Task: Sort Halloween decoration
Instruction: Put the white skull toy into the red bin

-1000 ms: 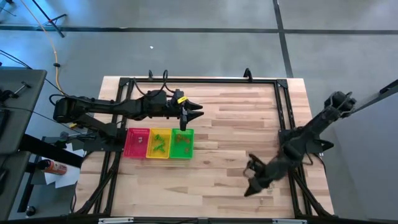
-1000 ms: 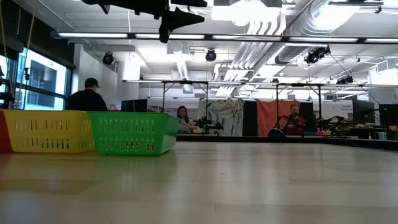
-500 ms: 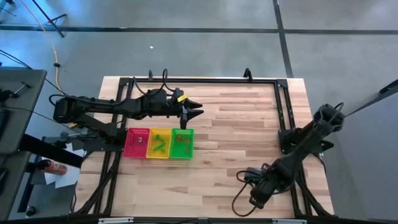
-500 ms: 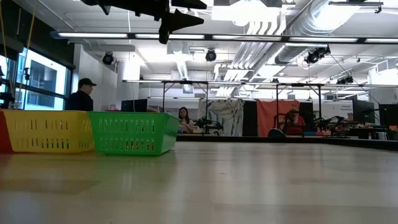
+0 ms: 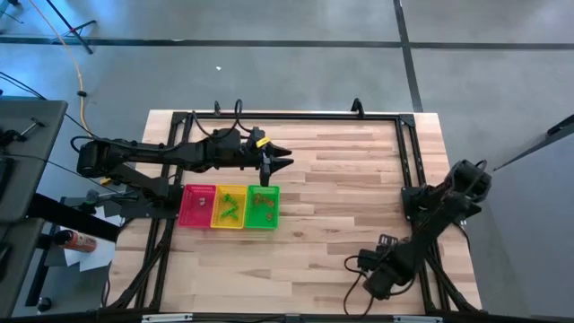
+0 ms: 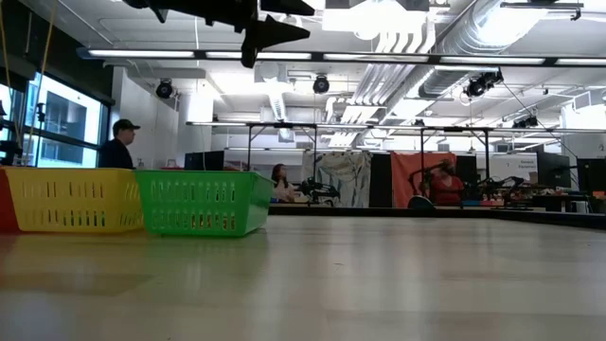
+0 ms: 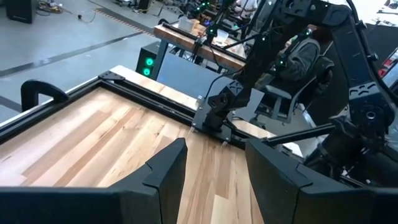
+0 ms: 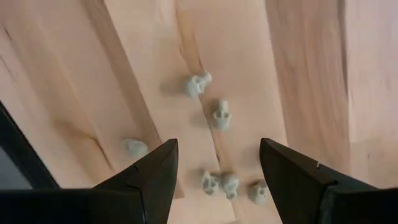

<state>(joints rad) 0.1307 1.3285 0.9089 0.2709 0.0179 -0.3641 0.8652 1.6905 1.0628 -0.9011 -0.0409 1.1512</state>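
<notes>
Several pale grey skull trinkets (image 8: 221,115) of the Halloween decoration lie loose on the wood near the table's front right. My right gripper (image 8: 214,165) hangs open above them, pointing down and touching none; in the high view its arm (image 5: 377,278) covers them. The red tray (image 5: 197,206), yellow tray (image 5: 230,206) and green tray (image 5: 262,206) stand side by side at the left, with small trinkets inside. My left gripper (image 5: 285,161) waits open in the air just beyond the green tray.
A black metal frame (image 5: 408,161) runs along the table's edges, and the right arm's base (image 7: 214,115) stands on the right rail. Bare wood (image 5: 341,197) lies between the trays and the right arm. People sit in the room beyond the table (image 6: 281,180).
My right gripper has come down toward the table's near right corner and has tipped and rolled until it points straight down, still open. The trays have kept their places.
</notes>
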